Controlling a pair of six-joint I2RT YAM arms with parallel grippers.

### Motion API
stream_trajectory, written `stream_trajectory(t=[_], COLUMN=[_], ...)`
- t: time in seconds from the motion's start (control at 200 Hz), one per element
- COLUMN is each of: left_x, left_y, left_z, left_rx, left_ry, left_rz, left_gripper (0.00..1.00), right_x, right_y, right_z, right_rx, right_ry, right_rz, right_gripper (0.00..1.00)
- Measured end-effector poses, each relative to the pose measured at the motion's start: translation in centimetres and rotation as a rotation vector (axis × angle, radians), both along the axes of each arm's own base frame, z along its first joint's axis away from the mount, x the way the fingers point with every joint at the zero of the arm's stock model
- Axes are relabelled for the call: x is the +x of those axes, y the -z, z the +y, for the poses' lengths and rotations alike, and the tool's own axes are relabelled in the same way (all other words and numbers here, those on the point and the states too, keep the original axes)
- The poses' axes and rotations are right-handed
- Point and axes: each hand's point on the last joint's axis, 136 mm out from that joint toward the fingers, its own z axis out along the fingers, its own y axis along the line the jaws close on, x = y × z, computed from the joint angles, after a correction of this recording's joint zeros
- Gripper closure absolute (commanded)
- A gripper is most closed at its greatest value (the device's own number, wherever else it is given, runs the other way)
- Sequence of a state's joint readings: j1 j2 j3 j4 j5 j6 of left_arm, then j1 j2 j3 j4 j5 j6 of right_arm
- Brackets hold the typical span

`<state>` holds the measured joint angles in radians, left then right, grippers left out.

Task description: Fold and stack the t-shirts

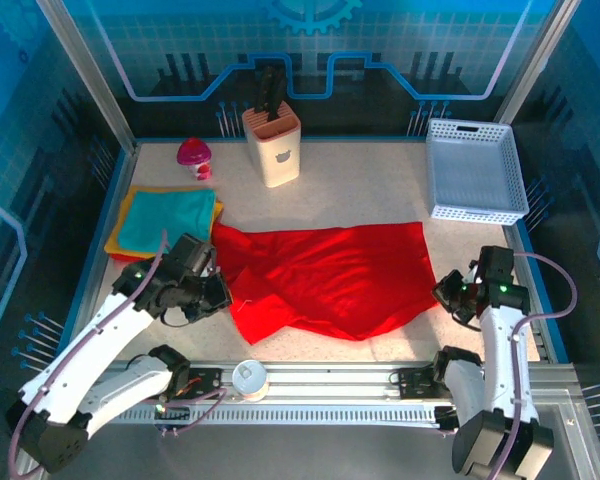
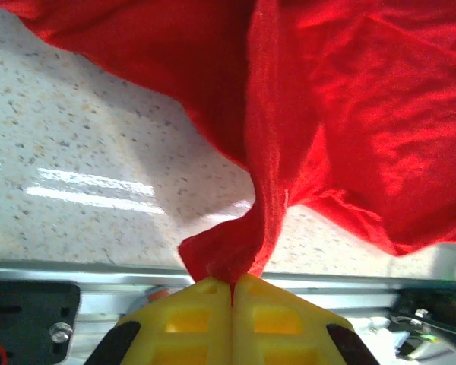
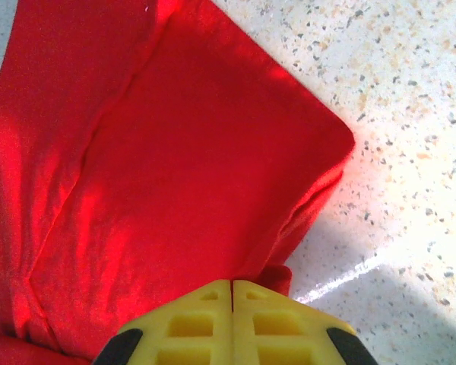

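A large bright red t-shirt [image 1: 330, 280] lies spread and rumpled across the middle of the table. My left gripper [image 1: 223, 291] is shut on its left edge; in the left wrist view a twisted strip of red cloth [image 2: 247, 243] runs up out of the closed yellow fingertips [image 2: 232, 287]. My right gripper [image 1: 443, 291] is shut on the shirt's right edge, where the red cloth [image 3: 190, 175] spreads away from the closed fingertips [image 3: 232, 286]. Folded teal [image 1: 170, 220], orange and yellow t-shirts are stacked at the left.
A white perforated basket [image 1: 474, 170] stands at the back right. A cream knife block [image 1: 272, 145] and a small pink object [image 1: 194, 158] stand at the back. A round white item [image 1: 249, 378] sits on the front metal rail [image 1: 320, 380].
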<state>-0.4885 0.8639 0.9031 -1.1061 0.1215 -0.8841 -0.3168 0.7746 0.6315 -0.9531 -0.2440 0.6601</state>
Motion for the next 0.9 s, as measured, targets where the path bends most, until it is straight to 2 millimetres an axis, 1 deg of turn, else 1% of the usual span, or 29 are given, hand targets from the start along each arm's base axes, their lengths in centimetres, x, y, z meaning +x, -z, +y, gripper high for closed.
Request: stream_trajectory(t=[0.105, 0.225, 0.32, 0.505, 0.66, 0.79, 0.901], left_x=[0.5, 2.0, 3.4, 5.3, 6.0, 6.8, 7.6], left_y=[-2.5, -5.6, -6.9, -6.6, -6.4, -5.6, -4.5], left_z=[-0.7, -1.3, -1.0, 1.6, 2.7, 3.7, 4.6], left_rx=[-0.062, -0.085, -0.075, -0.044, -0.020, 0.020, 0.061], left_ry=[-0.017, -0.023, -0.036, -0.136, -0.162, -0.178, -0.190], left_rz=[-0.043, -0.109, -0.141, -0.148, -0.153, -0.134, -0.102], left_gripper=[1.00, 1.00, 1.00, 1.00, 1.00, 1.00, 1.00], right_x=[-0.2, 0.4, 1.2, 2.4, 3.2, 4.0, 4.5], right_y=[-0.9, -1.6, -1.6, -0.2, 0.6, 1.0, 1.7], right_z=[0.0, -0.4, -0.9, -2.2, -2.7, -3.1, -3.2], right_rx=[-0.005, -0.004, 0.007, 0.053, 0.089, 0.101, 0.120], right_ry=[0.005, 0.013, 0.029, 0.076, 0.089, 0.096, 0.097], right_rz=[-0.005, -0.001, 0.019, 0.068, 0.085, 0.077, 0.090], right_gripper=[1.00, 1.00, 1.00, 1.00, 1.00, 1.00, 1.00])
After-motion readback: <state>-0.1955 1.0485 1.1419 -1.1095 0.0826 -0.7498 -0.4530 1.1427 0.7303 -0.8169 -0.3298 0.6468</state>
